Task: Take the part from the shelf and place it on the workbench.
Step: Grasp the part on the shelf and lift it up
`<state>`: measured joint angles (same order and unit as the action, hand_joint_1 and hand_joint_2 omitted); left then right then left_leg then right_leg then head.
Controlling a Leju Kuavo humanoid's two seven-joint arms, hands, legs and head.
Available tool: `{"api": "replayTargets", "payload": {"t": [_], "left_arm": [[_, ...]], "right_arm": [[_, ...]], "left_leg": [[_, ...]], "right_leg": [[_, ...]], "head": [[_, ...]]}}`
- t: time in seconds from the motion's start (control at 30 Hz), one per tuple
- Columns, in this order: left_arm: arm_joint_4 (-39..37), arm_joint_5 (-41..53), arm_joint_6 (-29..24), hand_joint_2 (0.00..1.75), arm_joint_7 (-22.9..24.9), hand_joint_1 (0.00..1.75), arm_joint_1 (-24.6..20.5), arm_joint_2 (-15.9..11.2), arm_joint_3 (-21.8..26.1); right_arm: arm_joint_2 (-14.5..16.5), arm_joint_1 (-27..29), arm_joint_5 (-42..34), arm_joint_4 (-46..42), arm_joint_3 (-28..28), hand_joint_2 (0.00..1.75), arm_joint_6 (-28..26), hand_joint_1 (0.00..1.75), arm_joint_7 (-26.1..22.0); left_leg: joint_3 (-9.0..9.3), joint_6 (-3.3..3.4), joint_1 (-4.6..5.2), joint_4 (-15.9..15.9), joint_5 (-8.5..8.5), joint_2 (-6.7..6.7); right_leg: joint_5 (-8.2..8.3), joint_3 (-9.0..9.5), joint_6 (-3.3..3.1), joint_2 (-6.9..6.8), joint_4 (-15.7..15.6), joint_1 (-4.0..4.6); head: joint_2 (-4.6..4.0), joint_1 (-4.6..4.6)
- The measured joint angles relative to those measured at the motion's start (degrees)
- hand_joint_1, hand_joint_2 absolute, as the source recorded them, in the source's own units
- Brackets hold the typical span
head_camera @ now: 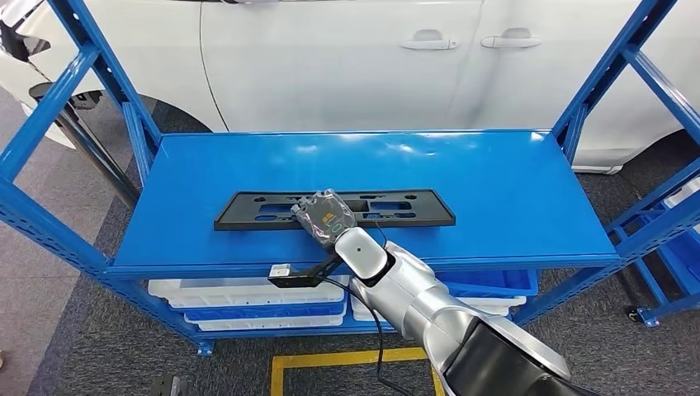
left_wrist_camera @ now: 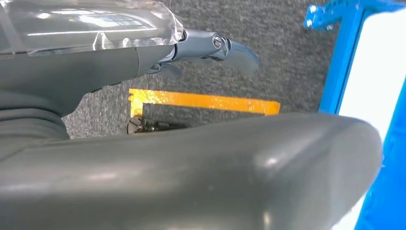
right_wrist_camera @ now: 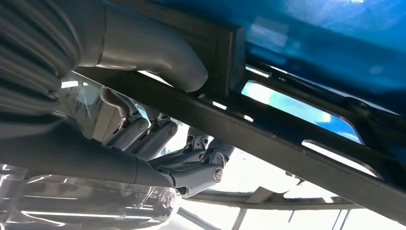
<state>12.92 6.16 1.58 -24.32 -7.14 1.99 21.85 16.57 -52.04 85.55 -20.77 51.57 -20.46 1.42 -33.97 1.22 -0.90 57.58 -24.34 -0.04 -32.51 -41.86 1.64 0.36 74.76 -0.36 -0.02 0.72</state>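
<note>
The part [head_camera: 248,211] is a long black slotted frame held lengthwise just above the blue shelf board [head_camera: 495,181], near its front edge. My right hand [head_camera: 326,216], wrapped in clear plastic, sits over the frame's middle. The right wrist view shows the thumb [right_wrist_camera: 158,62] pressed on one face of the frame's bar [right_wrist_camera: 287,143] and the fingers [right_wrist_camera: 191,167] curled around the other face, so the hand grips it. My left hand [left_wrist_camera: 95,62] hangs over grey carpet, holding nothing, with its fingers [left_wrist_camera: 230,48] stretched out.
Blue uprights [head_camera: 107,82] frame the shelf on both sides. A white car [head_camera: 330,58] stands close behind. White and blue trays [head_camera: 248,301] fill the level below. Yellow floor tape [head_camera: 347,359] lies in front, and another blue rack [head_camera: 669,239] stands at the right.
</note>
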Motion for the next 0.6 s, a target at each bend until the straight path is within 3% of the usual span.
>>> {"api": "replayTargets", "payload": {"t": [0.03,0.1,0.2,0.3,0.37,0.47,0.5,0.53,0.6], "left_arm": [[0.0,0.3,0.48,0.0,-0.76,0.0,0.0,0.0,-0.03],[0.0,0.88,1.05,0.0,-2.58,0.0,-0.02,0.01,-0.13],[0.0,1.4,1.05,0.0,-6.19,0.0,-0.09,0.01,-0.25],[0.0,1.55,0.96,0.0,-7.94,0.0,-0.11,-0.01,-0.26],[0.0,1.56,0.78,0.0,-7.99,0.0,-0.12,-0.05,-0.26],[0.0,1.66,0.18,0.0,-7.56,0.0,-0.06,-0.08,-0.19],[0.0,1.7,-0.13,0.0,-7.47,0.0,-0.01,-0.09,-0.14],[0.0,1.71,-0.43,0.0,-7.42,0.0,0.04,-0.12,-0.09],[0.0,1.71,-0.85,0.0,-7.53,0.0,0.07,-0.24,0.09]], "right_arm": [[-0.05,0.0,-0.15,0.03,-0.15,1.75,-0.11,1.75,0.0],[-0.09,-0.07,-0.34,0.05,-0.48,1.75,-0.36,1.75,-0.04],[-0.14,-0.2,-0.77,0.05,-1.26,1.75,-1.17,1.75,-0.44],[-0.23,-0.26,-1.47,0.04,-2.45,1.75,-2.12,1.75,-0.84],[-0.27,-0.41,-1.92,0.01,-3.31,1.75,-2.81,1.75,-1.08],[-0.27,-0.51,-2.77,-0.04,-4.71,1.75,-4.32,1.75,-1.55],[-0.28,-0.47,-3.08,-0.07,-5.23,1.75,-4.91,1.75,-1.69],[-0.3,-0.44,-3.45,-0.17,-5.79,1.75,-5.57,1.75,-1.81],[-0.37,-0.44,-4.25,-0.73,-7.0,1.75,-7.04,1.75,-2.16]], "left_leg": [[0.04,-0.02,0.0,0.02,-0.01,-0.04],[0.17,-0.11,0.0,0.03,-0.07,-0.12],[0.18,-0.68,0.23,0.14,-0.17,-0.24],[0.11,-1.6,0.2,0.07,-0.21,-0.29],[-0.79,-2.1,0.09,2.2,-1.69,-0.27],[-5.78,-2.66,-0.07,12.78,-6.71,-0.25],[-7.29,-2.81,-0.11,15.7,-7.51,-0.24],[-7.94,-2.9,-0.14,16.7,-7.22,-0.24],[-5.92,-2.91,-0.24,12.01,-3.69,-0.2]], "right_leg": [[1.37,0.71,-0.08,-0.01,-1.62,-0.01],[4.87,3.85,-0.4,-0.03,-8.08,0.0],[7.36,7.6,-1.14,-0.02,-16.17,0.37],[7.61,7.91,-1.94,-0.03,-17.15,0.47],[7.87,8.21,-2.65,-0.14,-17.68,0.2],[7.88,8.35,-3.2,-0.26,-17.86,0.2],[7.83,8.35,-3.23,-0.25,-17.81,0.23],[7.75,8.38,-3.21,-0.23,-17.74,0.24],[7.47,8.6,-3.0,-0.15,-17.55,0.2]], "head": [[0.0,0.0],[0.0,0.0],[0.0,0.0],[0.0,0.0],[0.0,0.0],[0.0,0.0],[0.0,0.0],[0.0,0.0],[0.0,0.0]]}}
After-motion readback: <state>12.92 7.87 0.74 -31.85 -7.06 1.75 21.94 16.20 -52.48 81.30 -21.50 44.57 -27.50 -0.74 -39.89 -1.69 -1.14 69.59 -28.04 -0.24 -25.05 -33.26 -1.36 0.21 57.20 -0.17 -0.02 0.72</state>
